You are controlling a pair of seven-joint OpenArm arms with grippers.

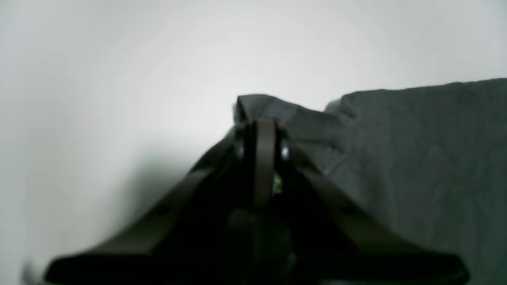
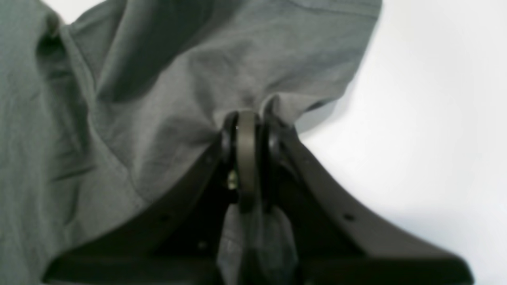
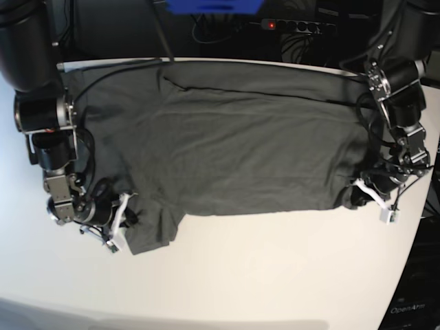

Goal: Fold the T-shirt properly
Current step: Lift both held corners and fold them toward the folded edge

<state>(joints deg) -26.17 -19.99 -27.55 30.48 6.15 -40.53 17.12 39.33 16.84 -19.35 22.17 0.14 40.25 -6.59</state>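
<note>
The T-shirt, plain dark grey, lies spread across the white table, filling the far half of the tabletop from about nine o'clock to three o'clock in the base view. Its far edge runs along the table's rear rim, and its near edge is a fairly straight line across the middle. A short sleeve sticks out toward the near side at roughly seven o'clock of the cloth, creased and slightly bunched.

The right gripper sits at the shirt's eight o'clock corner, just beside that sleeve. In the right wrist view the right gripper's jaws are drawn together on a gathered pucker of grey fabric, with wrinkles fanning out from the pinch toward twelve and ten o'clock; a fold of the cloth also shows below, between the finger bases.

The left gripper is at the opposite end, at about four o'clock of the shirt, touching the cloth's edge. The left wrist view shows the left gripper with its jaws pressed together on a small raised peak of the shirt's edge, the rest of the fabric stretching flat toward three o'clock and bare white table lying toward nine and twelve o'clock.

Beyond the table's far rim, at about one o'clock, a power strip with a small red light rests in the dark background.
</note>
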